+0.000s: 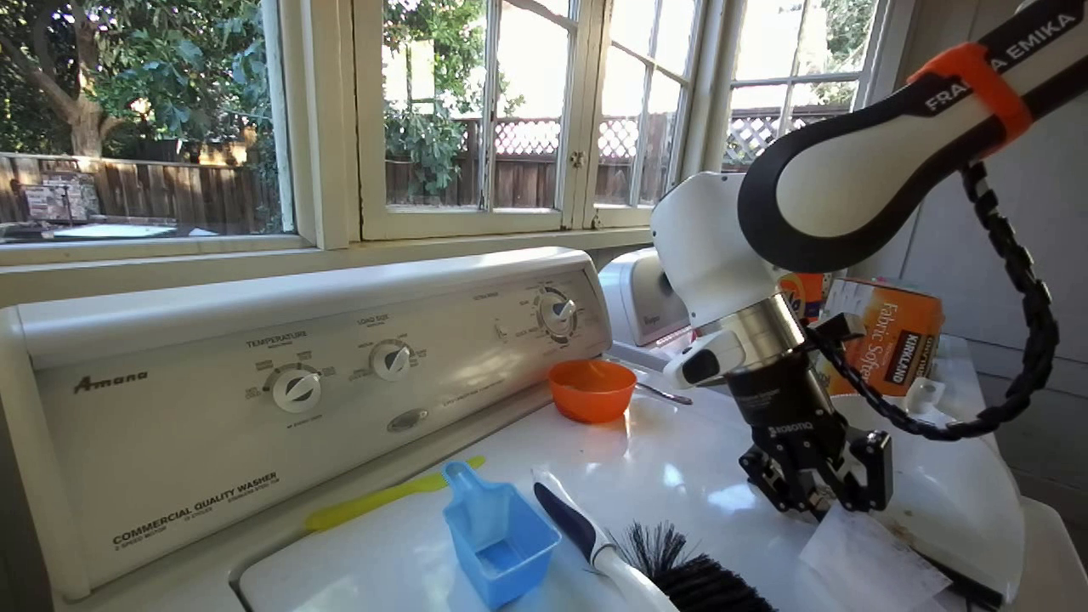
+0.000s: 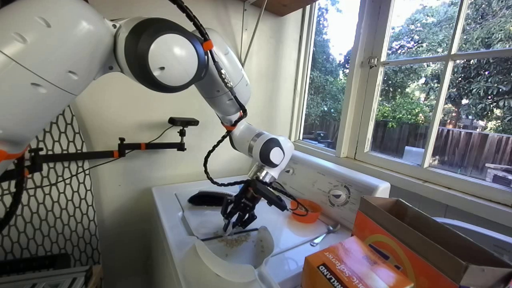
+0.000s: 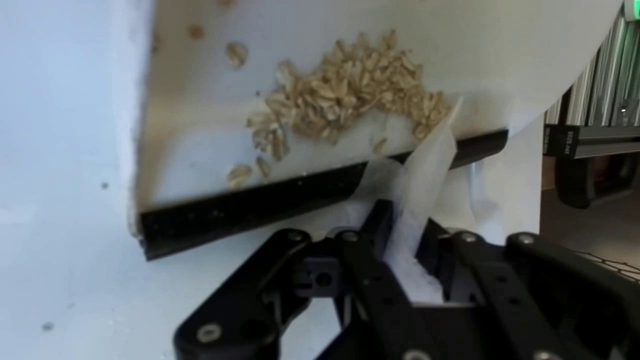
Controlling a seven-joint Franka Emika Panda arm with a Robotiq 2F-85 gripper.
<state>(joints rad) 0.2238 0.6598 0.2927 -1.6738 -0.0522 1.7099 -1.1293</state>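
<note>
My gripper (image 3: 407, 225) points down over the white washer top, its fingers shut on a thin white sheet (image 3: 432, 155). The sheet is creased between the pads and hangs past the fingertips; in an exterior view its loose part (image 1: 867, 561) spreads below the gripper (image 1: 829, 501). Right beside the fingers lies a white dustpan (image 3: 485, 55) with a black lip (image 3: 260, 200). A small heap of oat flakes (image 3: 345, 92) rests inside it near the lip, with a few loose flakes around. The sheet's tip overlaps the lip and reaches the edge of the heap.
A black-bristled brush (image 1: 714, 585), a blue scoop (image 1: 501, 548), a yellow utensil (image 1: 382, 501) and an orange bowl (image 1: 592, 393) sit on the washer. A spoon (image 2: 326, 234) lies near the bowl. Boxes, including fabric softener (image 2: 352, 264), stand beyond the dustpan. The control panel (image 1: 459, 340) rises behind.
</note>
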